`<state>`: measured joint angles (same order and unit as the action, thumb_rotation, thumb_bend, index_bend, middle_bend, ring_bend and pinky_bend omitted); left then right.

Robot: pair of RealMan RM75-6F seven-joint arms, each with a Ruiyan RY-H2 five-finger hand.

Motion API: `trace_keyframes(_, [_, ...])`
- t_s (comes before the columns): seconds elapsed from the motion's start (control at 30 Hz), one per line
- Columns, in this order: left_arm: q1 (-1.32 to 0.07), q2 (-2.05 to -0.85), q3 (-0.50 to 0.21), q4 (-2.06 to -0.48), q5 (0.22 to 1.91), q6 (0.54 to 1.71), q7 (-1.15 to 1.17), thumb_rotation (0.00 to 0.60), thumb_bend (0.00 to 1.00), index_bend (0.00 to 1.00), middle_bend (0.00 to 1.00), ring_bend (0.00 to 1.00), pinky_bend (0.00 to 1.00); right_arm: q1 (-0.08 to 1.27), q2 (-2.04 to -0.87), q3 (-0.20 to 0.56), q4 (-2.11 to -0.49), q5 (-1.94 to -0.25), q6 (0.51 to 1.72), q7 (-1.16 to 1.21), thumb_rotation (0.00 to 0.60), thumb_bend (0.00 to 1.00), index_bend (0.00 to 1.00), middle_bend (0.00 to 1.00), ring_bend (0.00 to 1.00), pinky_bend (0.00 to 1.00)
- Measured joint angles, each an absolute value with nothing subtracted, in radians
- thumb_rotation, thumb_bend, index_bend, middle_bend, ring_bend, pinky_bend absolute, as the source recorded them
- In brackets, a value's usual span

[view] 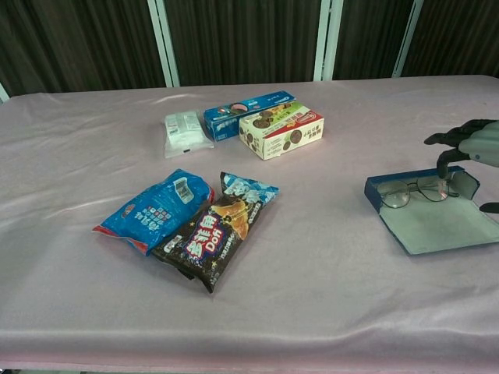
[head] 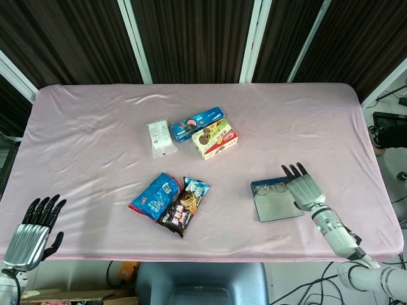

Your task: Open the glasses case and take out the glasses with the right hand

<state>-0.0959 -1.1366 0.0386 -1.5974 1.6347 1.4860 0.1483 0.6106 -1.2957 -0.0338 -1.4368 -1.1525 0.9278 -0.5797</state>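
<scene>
Glasses (view: 412, 190) lay in the open case (view: 440, 222), near the desk's (head: 95, 127) right front, lenses side by side so the long axis ran left-right along the case's far edge. Right robot hand (head: 303, 188) was at their right end, fingers spread, fingertips (view: 443, 165) over the right lens, holding nothing; contact unclear. Glasses sat just left of that hand. Left robot hand (head: 33, 230) idled open and empty, well apart at the front-left corner. Right hand far nearer; likely next: close on the frame.

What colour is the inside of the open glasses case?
Pale grey-green lining with a blue rim on the glasses case; clearest in the chest view.
</scene>
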Motion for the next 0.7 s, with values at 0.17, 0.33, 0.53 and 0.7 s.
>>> trace_keyframes(0.17, [-0.096,-1.133,0.045,-1.598,1.645,1.485,0.144,0.6,0.42,0.0,0.0,0.0,0.0,0.593,-1.249,-0.025,-1.479,-1.213,0.957,-0.453,0.6,0.39,0.44,0.0,0.0,0.0])
trace_keyframes(0.33, [-0.096,-1.132,0.046,-1.598,1.648,1.488,0.143,0.6,0.43,0.0,0.0,0.0,0.0,0.593,-1.247,0.03,-1.463,-1.249,0.99,-0.353,0.6,0.39,0.47,0.0,0.0,0.0])
trace_keyframes(0.53, [-0.095,-1.133,0.047,-1.596,1.651,1.49,0.143,0.6,0.43,0.0,0.0,0.0,0.0,0.644,-1.35,0.077,-1.356,-1.191,0.925,-0.381,0.6,0.42,0.49,0.0,0.0,0.0])
trace_keyframes(0.7, [-0.094,-1.131,0.046,-1.594,1.649,1.49,0.14,0.6,0.43,0.0,0.0,0.0,0.0,0.685,-1.445,0.09,-1.261,-1.138,0.862,-0.43,0.6,0.47,0.52,0.0,0.0,0.0])
